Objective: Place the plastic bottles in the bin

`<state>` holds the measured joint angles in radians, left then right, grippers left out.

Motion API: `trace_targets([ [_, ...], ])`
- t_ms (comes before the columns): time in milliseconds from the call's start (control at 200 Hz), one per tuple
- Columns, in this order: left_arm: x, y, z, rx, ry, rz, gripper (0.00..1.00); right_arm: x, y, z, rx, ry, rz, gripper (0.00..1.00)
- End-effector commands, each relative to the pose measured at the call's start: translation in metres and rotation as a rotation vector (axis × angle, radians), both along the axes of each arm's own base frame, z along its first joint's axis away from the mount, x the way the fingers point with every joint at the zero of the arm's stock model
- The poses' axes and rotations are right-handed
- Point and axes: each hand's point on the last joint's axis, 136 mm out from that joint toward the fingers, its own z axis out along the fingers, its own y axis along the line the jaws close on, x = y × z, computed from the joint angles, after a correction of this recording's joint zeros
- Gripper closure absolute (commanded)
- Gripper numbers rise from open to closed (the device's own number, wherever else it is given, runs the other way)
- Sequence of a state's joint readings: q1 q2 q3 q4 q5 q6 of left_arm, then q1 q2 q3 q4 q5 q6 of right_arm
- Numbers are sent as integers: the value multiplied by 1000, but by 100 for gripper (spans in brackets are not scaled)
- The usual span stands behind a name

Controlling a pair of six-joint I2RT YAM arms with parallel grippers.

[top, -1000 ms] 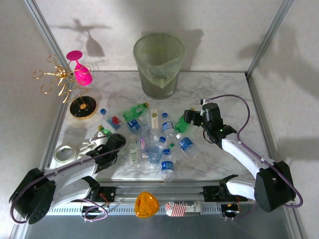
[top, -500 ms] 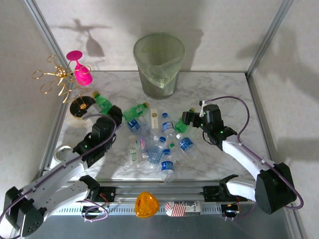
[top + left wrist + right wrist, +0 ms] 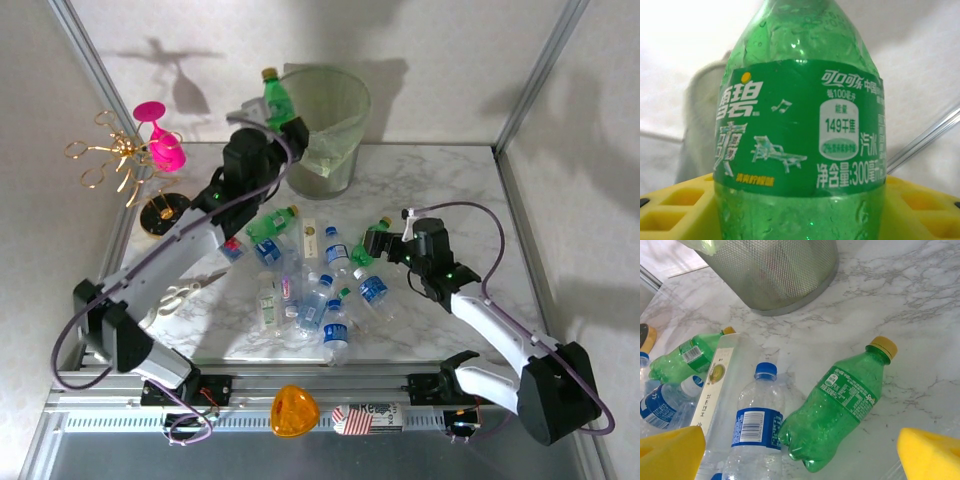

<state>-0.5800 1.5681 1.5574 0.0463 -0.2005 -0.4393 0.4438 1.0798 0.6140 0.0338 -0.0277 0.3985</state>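
A: While I scan from the left: gold stand [image 3: 120, 165] with the pink goblet [image 3: 160, 142] on it, far left of the marble table [image 3: 440, 190].

B: Left arm?

A: My left gripper [image 3: 284, 120] is raised, fingers [image 3: 670, 210] clamped on a green bottle [image 3: 272, 97], cap up, label facing the wrist camera. It sits at the bin's left rim, above it, not inside.

B: Bin?

A: The bin [image 3: 322, 165] stands back centre on the table, liner bag [image 3: 335, 140] folded over its rim.

B: Other bottles?

A: A heap of plastic bottles [image 3: 300, 285] lies mid-table in front of the bin. Mostly clear with blue caps, one green at the back of the heap.

B: Right side?

A: My right gripper [image 3: 378, 240] is low at the heap's right edge, jaws wide apart, holding nothing. In the wrist view a second green bottle [image 3: 840, 400] lies on its side between the yellow pads [image 3: 670, 452], apart from both, yellow cap pointing away. A blue-capped clear bottle [image 3: 757, 425] lies just left of it.
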Motion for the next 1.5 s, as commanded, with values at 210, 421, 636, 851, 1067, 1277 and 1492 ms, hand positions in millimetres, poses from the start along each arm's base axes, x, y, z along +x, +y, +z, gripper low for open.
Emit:
trace_targets([
  [210,86,-69,11,163,-19,-95,100,-13,-4,17,65,-44,-13,1],
  [421,135,-78,-21,128,2,-77,100,-20,-4,19,78,-46,0,1],
  [636,165,-67,-67,60,87,-77,100,-25,-8,16,67,-44,-4,1],
  [851,167,-65,-73,58,102,-76,27,-23,-9,16,71,-52,-16,1],
  [1067,160,-59,-55,59,85,-63,0,-22,-11,11,90,-49,-42,1],
  [1277,141,-53,-26,70,61,-48,0,-19,-12,6,101,-35,-64,1],
  [1492,96,-52,-5,118,51,-74,0,-10,-7,-11,87,49,-74,1],
])
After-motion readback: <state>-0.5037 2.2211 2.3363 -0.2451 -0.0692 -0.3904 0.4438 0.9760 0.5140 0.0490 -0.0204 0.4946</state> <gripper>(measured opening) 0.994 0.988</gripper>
